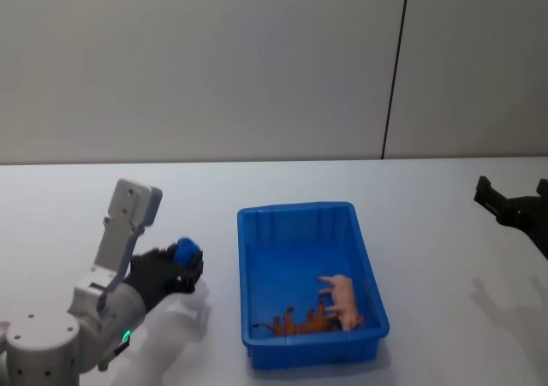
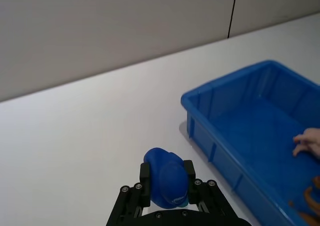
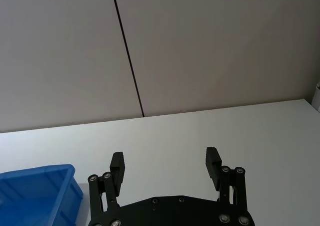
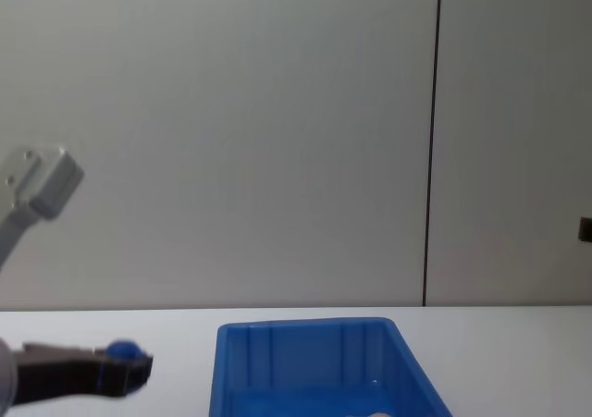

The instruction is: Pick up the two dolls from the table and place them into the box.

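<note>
My left gripper is clamped on a small rounded blue toy, raised above the plain white tabletop at about nine o'clock from the bright blue ribbed plastic bin. Inside that bin, at its near end, a brown animal figure lies beside a pale pink pig figure, the pink one toward three o'clock. Farther off, at three o'clock of the bin, my right gripper hangs over bare table with fingers spread apart, holding nothing.
</note>
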Motion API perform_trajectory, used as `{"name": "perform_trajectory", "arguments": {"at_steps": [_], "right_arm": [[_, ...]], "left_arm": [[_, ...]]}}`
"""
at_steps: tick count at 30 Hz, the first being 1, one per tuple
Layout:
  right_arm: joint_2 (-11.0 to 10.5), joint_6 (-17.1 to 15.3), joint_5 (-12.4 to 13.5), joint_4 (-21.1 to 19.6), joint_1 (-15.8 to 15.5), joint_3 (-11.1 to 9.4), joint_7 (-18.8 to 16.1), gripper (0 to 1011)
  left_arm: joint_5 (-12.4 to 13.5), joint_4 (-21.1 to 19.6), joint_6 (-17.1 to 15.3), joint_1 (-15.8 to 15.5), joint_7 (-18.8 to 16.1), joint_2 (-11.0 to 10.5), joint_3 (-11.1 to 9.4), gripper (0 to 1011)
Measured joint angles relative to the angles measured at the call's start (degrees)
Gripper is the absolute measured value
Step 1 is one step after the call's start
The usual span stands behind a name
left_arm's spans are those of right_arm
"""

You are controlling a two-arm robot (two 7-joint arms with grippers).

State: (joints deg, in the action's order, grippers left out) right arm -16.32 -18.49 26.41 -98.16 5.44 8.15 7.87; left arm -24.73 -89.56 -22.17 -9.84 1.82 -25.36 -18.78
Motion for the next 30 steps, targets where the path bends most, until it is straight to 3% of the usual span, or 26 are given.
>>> {"name": "perform_trajectory", "arguments": {"at_steps": [7, 17, 30], "right_arm": [[0.0, 0.0, 0.0, 0.0, 0.0, 0.0, 0.0, 1000], [0.0, 0.0, 0.0, 0.0, 0.0, 0.0, 0.0, 1000], [0.0, 0.0, 0.0, 0.0, 0.0, 0.0, 0.0, 1000]], "left_arm": [[0.2, -1.27, 3.09, -1.45, 2.17, 0.2, 0.62, 356], [-0.63, -1.5, 6.01, -4.94, 8.5, 1.87, 0.91, 297], [-2.41, 0.85, 5.96, -9.27, 17.81, 4.38, 0.25, 224]]}}
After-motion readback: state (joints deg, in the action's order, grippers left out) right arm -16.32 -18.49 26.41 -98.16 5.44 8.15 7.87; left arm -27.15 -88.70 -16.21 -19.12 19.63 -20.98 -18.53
